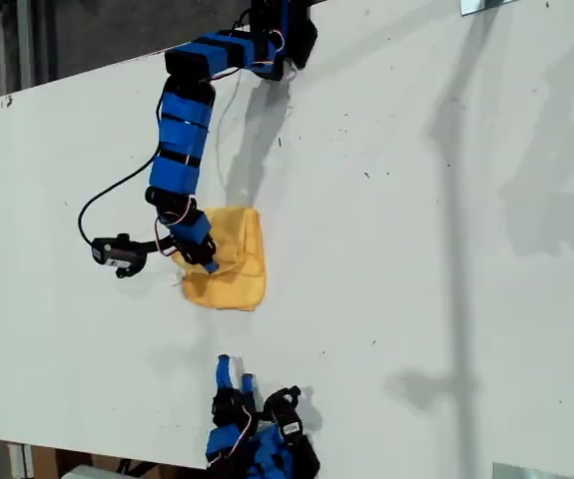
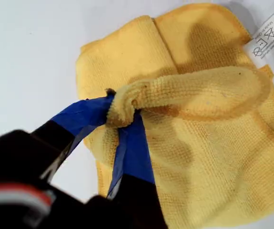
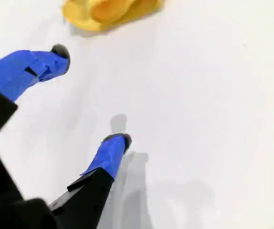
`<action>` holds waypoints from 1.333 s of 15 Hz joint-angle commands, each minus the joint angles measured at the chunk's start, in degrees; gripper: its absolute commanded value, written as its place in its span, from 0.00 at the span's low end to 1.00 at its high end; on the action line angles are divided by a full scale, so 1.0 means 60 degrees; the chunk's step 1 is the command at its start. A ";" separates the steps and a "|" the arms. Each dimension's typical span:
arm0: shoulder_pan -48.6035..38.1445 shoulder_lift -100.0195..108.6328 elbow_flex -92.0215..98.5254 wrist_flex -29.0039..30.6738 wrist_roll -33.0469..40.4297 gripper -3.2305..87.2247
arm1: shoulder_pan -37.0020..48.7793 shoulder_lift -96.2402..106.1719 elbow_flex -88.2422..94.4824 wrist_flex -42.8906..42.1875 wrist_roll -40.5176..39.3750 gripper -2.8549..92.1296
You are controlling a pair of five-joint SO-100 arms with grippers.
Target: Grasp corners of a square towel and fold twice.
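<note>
The towel runs off the first wrist view's edge beyond the claw; its white tag is cropped, the print too small to read.

A robotics test bench, by the look of it: a large plain white tabletop, scuffed with small dark specks; two blue-and-black hobby robot arms with exposed thin black cables; a dim, bare background beyond the exterior view's top left edge

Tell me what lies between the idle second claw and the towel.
Nothing: only bare white table separates my second claw from the towel, as the second wrist view and exterior view show.
</note>
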 commanded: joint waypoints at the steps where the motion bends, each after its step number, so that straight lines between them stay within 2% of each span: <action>1: -0.0161 0.0923 0.0029 0.0513 -0.0073 0.40 | -0.0293 0.0132 -0.0908 -0.0601 -0.0352 0.03; 2: -0.0176 0.0923 0.0059 0.0469 -0.0015 0.40 | -0.0366 0.0132 -0.0923 -0.0894 -0.0439 0.03; 3: -0.0176 0.0923 0.0059 0.0469 -0.0029 0.40 | -0.0454 0.0117 -0.0938 -0.1216 -0.0439 0.09; 4: -0.0161 0.0923 0.0088 0.0454 -0.0073 0.40 | -0.0557 0.0117 -0.1025 -0.1465 -0.0513 0.32; 5: -0.0146 0.0923 0.0088 0.0454 -0.0073 0.40 | -0.0630 0.0132 -0.1157 -0.1699 -0.0615 0.40; 8: -0.0117 0.0923 0.0103 0.0425 -0.0015 0.40 | -0.0366 0.0425 -0.1450 -0.1743 -0.0601 0.50; 12: -0.0132 0.0923 0.0117 0.0396 -0.0029 0.40 | 0.0498 0.3208 0.0029 -0.0264 -0.0674 0.52; 15: -0.0176 0.0923 0.0117 0.0396 0.0059 0.40 | 0.0688 0.8086 0.5698 0.0483 0.0425 0.56; 17: -0.0146 0.0923 0.0117 0.0425 0.0059 0.44 | 0.0352 1.1470 0.9858 -0.0278 0.1787 0.56; 18: -0.0132 0.0923 0.0117 0.0439 0.0073 0.44 | 0.0161 1.3140 1.1953 -0.1113 0.2593 0.56; 19: -0.0103 0.0923 0.0117 0.0439 0.0088 0.44 | 0.0117 1.4648 1.3799 -0.1626 0.3164 0.53; 20: -0.0103 0.0923 0.0132 0.0396 0.0205 0.43 | 0.0132 1.5806 1.4956 -0.1626 0.3530 0.37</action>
